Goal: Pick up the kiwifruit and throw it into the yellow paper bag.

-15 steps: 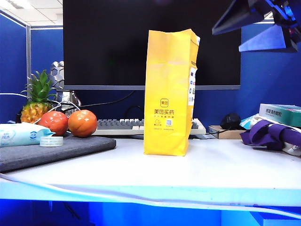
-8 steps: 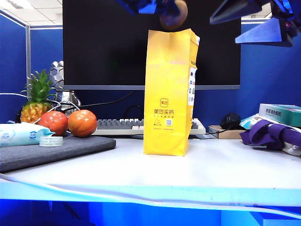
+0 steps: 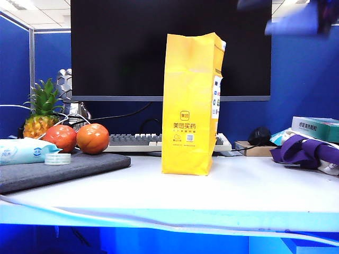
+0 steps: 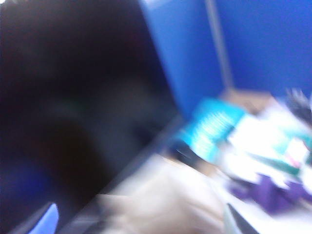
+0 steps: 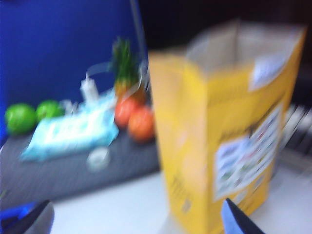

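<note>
Nearest the exterior camera, one grey mat [image 3: 63,169] is seen on the table [image 3: 238,196]. One wipes pack [image 3: 24,151], one tape roll [image 3: 58,159] and two tomatoes [image 3: 92,138] are carried on it. Two green fruits [image 5: 22,117] are shown at its far end in the right wrist view.

One yellow paper bag [image 3: 190,106] is stood upright mid-table, open at the top. It is judged light, thin and easily tipped.

No kiwifruit is seen in any view. Whether it lies inside the bag cannot be told. Such a fruit is judged light and firm yet bruisable. Its fuzzy skin should give grip, so it would best be taken across its middle.

The right gripper [image 5: 136,219] is held high, near the bag's side. Its fingertips are spread wide with nothing between them.

The left gripper [image 4: 141,222] is shown only in its own badly blurred view. Its tips seem far apart and nothing is seen held.

Behind the bag, one keyboard [image 3: 135,140], one pineapple [image 3: 42,114] and one monitor [image 3: 122,47] are found.
</note>
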Controlling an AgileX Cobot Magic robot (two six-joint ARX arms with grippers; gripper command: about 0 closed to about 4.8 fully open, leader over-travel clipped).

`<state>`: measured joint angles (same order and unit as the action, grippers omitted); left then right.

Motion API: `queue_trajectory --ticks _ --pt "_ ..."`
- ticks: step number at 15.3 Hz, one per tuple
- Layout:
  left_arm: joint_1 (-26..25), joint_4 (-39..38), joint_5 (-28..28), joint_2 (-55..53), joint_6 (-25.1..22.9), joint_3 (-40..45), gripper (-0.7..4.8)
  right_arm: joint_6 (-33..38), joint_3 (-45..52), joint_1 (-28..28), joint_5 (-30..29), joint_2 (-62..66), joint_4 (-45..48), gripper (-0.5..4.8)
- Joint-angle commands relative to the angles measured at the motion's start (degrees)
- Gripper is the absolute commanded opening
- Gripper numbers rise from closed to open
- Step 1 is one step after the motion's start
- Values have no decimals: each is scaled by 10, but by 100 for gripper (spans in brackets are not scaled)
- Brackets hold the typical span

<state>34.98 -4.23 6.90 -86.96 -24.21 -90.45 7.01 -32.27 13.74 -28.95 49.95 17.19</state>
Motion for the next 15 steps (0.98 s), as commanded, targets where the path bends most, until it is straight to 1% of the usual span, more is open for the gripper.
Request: queue_trajectory --ticks 1,3,4,6,8,10,12,13,14,15 --pt "-54 -103 -15 115 9 0 479 0 -2 -30 9 -50 37 479" --pt "-99 -195 -16 212 11 9 479 1 -2 -53 7 -97 36 479" --pt "-123 -221 -25 275 8 39 479 0 -2 -53 10 -126 36 479" --pt "-127 -233 -63 378 7 118 479 0 -2 -54 20 -162 24 479" --pt "-126 -257 -82 504 12 230 479 0 -2 -50 21 -193 -22 479" --pt "-125 -257 -80 608 49 326 479 0 -1 -56 22 -212 -102 479" --pt "-125 -255 -80 684 78 395 479 0 -1 -56 20 -215 -165 479" --pt "-125 -254 -82 719 101 430 479 0 -1 -56 19 -214 -193 479" --pt "-125 -252 -82 745 115 463 479 0 1 -56 19 -214 -206 479" --pt "-125 -252 -81 764 132 497 479 0 9 -56 19 -215 -199 479"
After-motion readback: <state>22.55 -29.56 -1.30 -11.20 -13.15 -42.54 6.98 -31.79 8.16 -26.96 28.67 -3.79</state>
